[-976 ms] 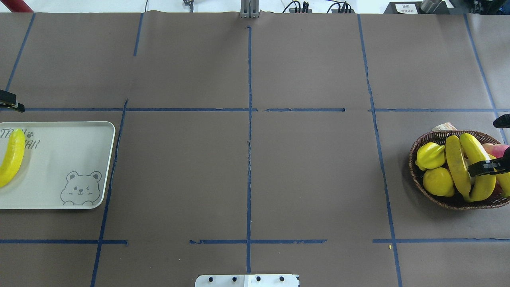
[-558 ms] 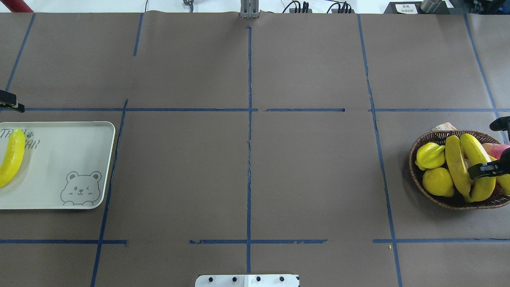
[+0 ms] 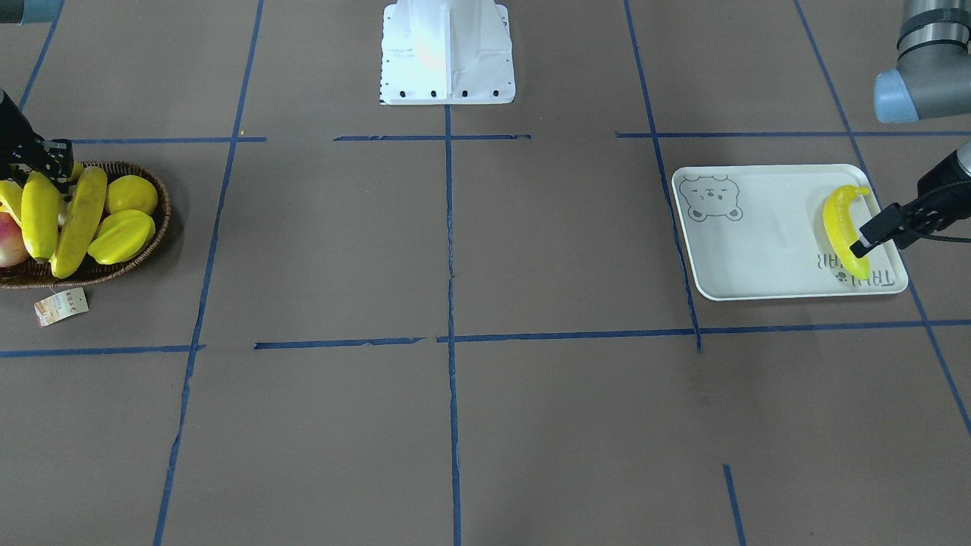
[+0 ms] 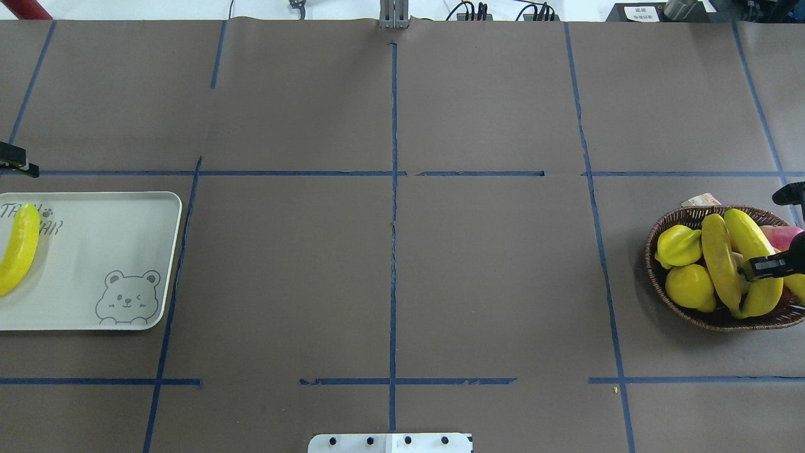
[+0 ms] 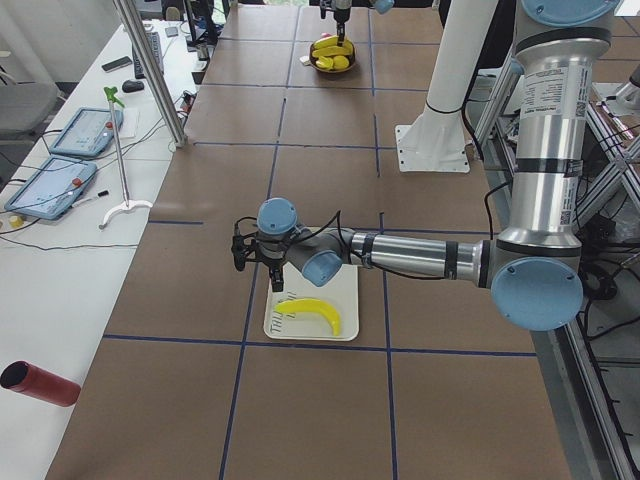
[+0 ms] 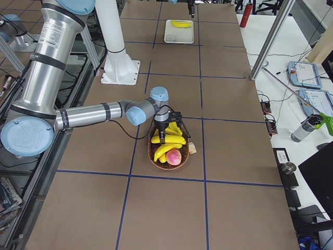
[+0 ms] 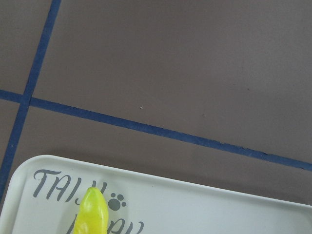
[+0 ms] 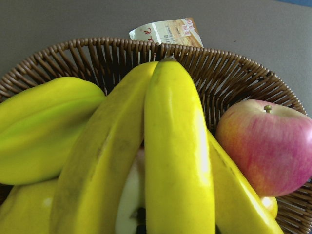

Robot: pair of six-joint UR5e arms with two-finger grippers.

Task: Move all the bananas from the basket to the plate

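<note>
Me: Since a second ago my right gripper has dropped a touch over the middle of the shallow dark-brown wicker basket. The fruit inside has shifted a hair with it.

Spotter: Have the jaws got anything?

Me: Can't tell. One black finger lies across the bright glossy yellow banana in the basket's middle, and the other is out of sight. My left gripper hangs at the desk end far from the basket, over the off-white rectangular bear-face plate. Its jaws are open and empty.

Spotter: Count?

Me: One curved yellow banana lies on that plate and three sit in the basket.

Spotter: Your plan?

Me: I'd want the bright one pinched across its width near mid-length, because it rides highest and leans on the duller yellow banana. Then I'd lift straight up, slowly, until it clears the basket's rim, so it doesn't roll the red-and-pink apple or drag the round yellow lemon. With that glossy skin I'd expect slip near a tip.
</note>
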